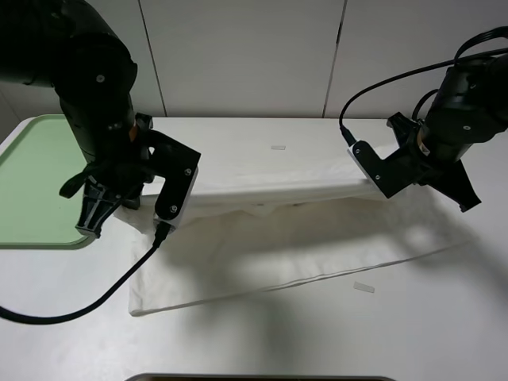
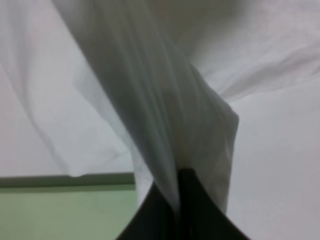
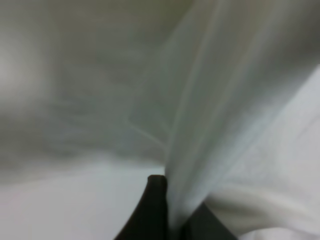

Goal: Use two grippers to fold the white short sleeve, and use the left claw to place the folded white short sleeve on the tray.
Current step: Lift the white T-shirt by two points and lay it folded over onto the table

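The left pincer is clamped shut on a bunched fold of the white short sleeve, the cloth rising in pleats from between its dark fingers. The right pincer is closed the same way on a gather of the fabric at the opposite end. Seen from the high camera, the two black arms hold one long edge of the shirt lifted off the counter, the raised band stretched nearly level between them. The rest of the garment slopes down and lies spread on the counter toward the near side, its front edge slanting. The pale-green tray sits on the counter at the far left, just beside the left arm and apart from the shirt. Two small whitish tape strips lie on the counter, one near the shirt's front edge, one behind it.
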`<action>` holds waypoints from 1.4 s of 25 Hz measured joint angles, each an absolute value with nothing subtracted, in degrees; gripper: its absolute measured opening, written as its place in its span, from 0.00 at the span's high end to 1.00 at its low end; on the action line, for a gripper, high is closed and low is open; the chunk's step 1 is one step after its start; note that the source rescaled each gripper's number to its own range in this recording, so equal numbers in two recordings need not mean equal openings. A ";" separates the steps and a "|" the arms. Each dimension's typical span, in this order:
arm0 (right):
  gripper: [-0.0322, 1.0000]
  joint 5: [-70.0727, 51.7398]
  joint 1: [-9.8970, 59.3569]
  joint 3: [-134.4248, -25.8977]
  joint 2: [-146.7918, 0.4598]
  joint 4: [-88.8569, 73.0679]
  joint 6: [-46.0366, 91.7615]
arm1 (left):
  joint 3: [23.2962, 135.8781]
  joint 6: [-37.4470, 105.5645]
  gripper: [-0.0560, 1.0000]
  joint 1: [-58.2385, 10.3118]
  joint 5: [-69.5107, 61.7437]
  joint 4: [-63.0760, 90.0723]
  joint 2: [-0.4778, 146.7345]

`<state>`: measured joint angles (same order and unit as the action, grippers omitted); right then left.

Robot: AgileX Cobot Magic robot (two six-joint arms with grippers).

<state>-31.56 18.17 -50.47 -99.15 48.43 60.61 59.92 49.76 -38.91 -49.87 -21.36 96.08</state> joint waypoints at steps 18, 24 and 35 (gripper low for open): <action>0.77 -45.29 20.16 -49.85 -99.09 29.36 59.74 | 59.57 54.61 0.78 -39.04 -60.55 -10.19 96.08; 0.08 -47.58 19.99 -49.84 -99.09 29.25 53.81 | 59.34 53.97 0.43 -38.73 -64.45 -11.09 96.08; 0.00 -50.33 19.99 -49.79 -87.89 29.03 46.01 | 60.53 40.22 0.13 -38.73 -66.17 -17.06 92.95</action>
